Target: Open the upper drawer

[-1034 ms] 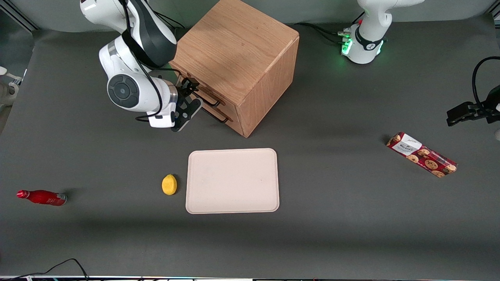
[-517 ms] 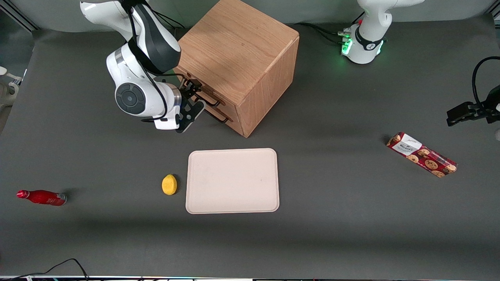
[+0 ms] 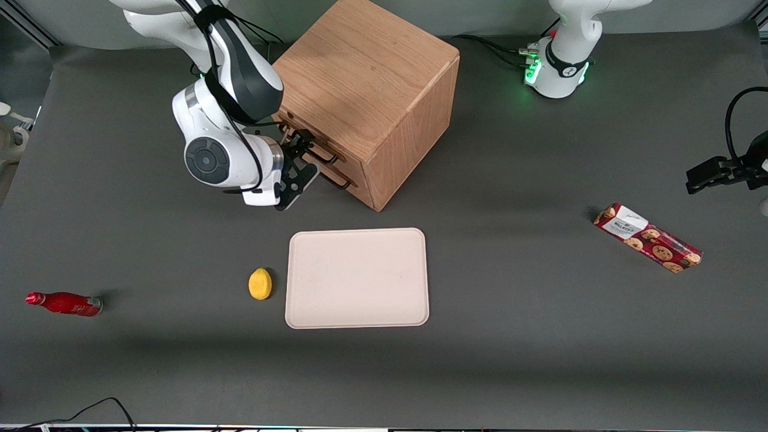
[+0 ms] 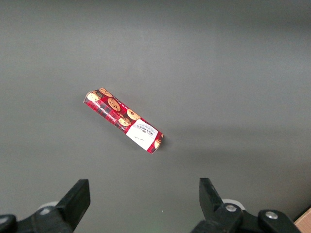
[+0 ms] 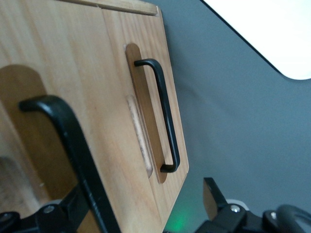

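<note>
A red bottle (image 3: 63, 303) lies on the worktop (image 3: 180, 360) toward the working arm's end. The end effector (image 3: 303, 151) sits right in front of the oak cabinet (image 3: 366, 96), its fingers (image 5: 216, 199) spread with the upper drawer (image 5: 58, 97)'s black handle (image 5: 73, 150) between them, not clamped. The drawer front looks flush with the cabinet. Nearer the camera lie a lemon (image 3: 260, 283) and a beige tray (image 3: 357, 278); a cookie box (image 3: 647, 237) lies toward the parked arm's end.
</note>
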`<act>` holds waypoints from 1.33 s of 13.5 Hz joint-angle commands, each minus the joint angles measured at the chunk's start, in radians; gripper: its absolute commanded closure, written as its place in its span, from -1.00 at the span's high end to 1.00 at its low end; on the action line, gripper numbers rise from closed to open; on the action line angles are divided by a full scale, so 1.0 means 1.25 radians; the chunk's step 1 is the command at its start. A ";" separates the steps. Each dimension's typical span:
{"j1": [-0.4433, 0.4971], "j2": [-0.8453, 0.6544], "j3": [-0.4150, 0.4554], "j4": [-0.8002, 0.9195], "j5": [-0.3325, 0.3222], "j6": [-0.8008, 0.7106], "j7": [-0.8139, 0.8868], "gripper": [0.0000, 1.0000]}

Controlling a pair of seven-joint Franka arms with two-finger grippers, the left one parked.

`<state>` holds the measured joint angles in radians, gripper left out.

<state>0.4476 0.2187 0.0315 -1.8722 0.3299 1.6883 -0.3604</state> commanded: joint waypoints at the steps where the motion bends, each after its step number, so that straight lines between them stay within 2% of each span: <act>1: 0.006 0.010 -0.004 -0.004 0.021 0.018 -0.023 1.00; 9: 0.003 0.021 -0.004 0.001 0.011 0.030 -0.025 1.00; 12: -0.008 0.034 -0.014 0.004 0.011 0.030 -0.086 1.00; 18: -0.036 0.051 -0.015 0.032 0.007 0.029 -0.098 1.00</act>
<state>0.4170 0.2544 0.0152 -1.8674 0.3338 1.7262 -0.4481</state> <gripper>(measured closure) 0.000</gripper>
